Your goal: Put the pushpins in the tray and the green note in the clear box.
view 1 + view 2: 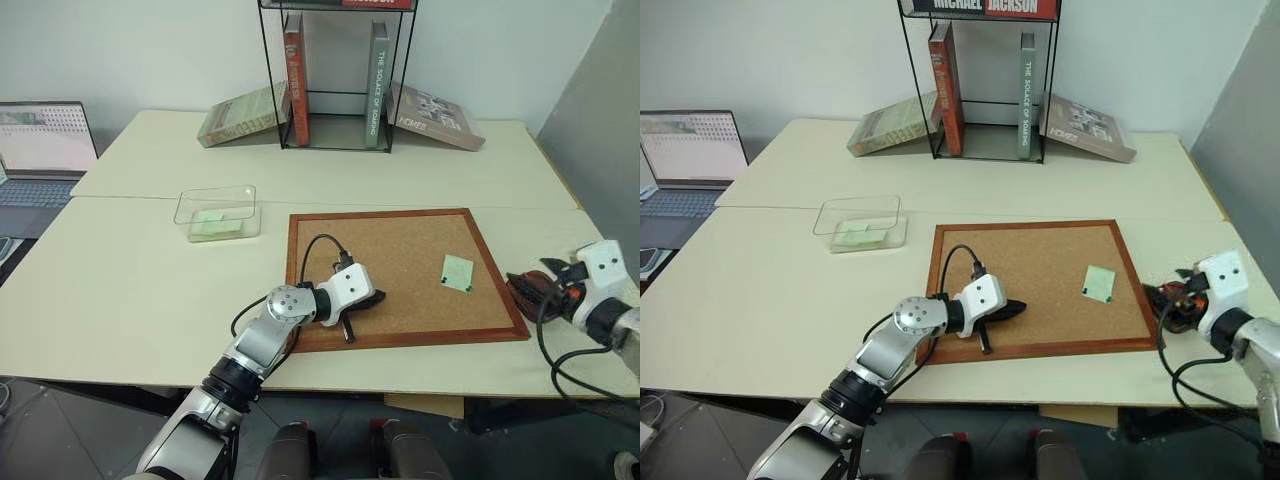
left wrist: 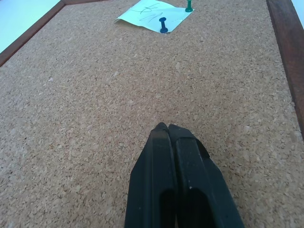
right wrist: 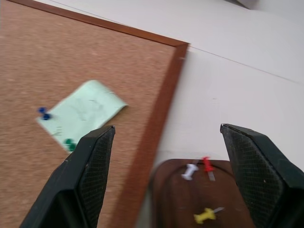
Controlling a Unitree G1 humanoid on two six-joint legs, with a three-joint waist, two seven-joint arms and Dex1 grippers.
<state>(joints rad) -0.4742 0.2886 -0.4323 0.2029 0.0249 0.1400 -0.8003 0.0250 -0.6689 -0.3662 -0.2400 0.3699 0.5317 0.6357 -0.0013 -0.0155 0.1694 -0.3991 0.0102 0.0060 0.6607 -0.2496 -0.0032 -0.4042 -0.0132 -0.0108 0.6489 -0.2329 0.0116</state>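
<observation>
The clear box already holds 1 green slip. The left gripper, fingers together, rests on the cork board, where the green note remains under 2 pushpins. Rightmost, the right gripper, fingers wide apart, hangs over the tray holding 3 pins.

The green note lies pinned near the right edge of the cork board, the left gripper rests on the board's front-left part, and the clear box sits left of it on the desk.
</observation>
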